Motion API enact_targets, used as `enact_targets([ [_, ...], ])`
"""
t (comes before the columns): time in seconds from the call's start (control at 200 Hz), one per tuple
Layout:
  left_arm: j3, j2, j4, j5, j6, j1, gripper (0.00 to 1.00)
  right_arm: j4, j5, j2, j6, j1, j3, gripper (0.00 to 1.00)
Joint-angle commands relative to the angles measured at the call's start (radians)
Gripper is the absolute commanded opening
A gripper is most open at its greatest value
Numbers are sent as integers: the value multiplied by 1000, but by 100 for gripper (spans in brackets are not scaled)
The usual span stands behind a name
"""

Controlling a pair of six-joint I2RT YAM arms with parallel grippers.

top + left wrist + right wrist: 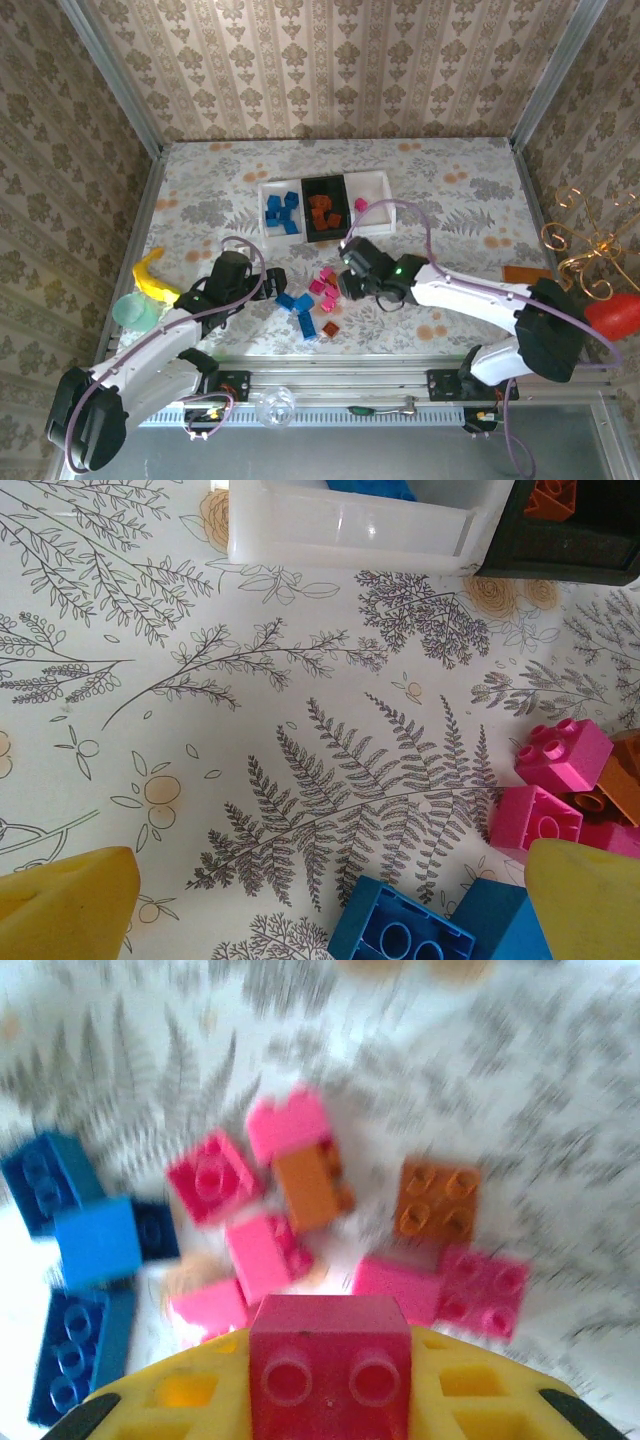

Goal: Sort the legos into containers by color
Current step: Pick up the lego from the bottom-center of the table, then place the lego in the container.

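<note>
Pink plastic is clamped in the right gripper: one pink lego is grasped between its yellow fingers, on the near side of the containers. The loose legos, blue, pink and orange-brown, lie on the table near the containers' front edge. The left gripper hangs released and holding nothing, fingers spread wide, in front of the containers' left end. Blue bricks fill the left container, orange ones the black middle one, and one pink piece the right.
</note>
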Motion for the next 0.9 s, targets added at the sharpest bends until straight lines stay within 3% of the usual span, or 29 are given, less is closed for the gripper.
enact_targets([
  [0.0, 5, 3, 8, 18, -9, 8, 100, 58, -13, -13, -34, -108, 66, 27],
  [0.25, 12, -22, -22, 25, -16, 8, 100, 136, -9, 223, 18, -331, 288, 26],
  [0.56, -2, -61, -43, 28, -29, 8, 100, 46, 24, 509, 56, -405, 524, 26],
  [0.645, -2, -54, -40, 31, -29, 8, 100, 28, 8, 552, 53, -412, 576, 35],
  [0.745, -1, -53, -41, 34, -28, 8, 100, -23, -15, 594, 31, -413, 662, 60],
  [0.895, 4, -55, -49, 39, -19, 8, 100, -12, -26, 533, 21, -405, 652, 68],
])
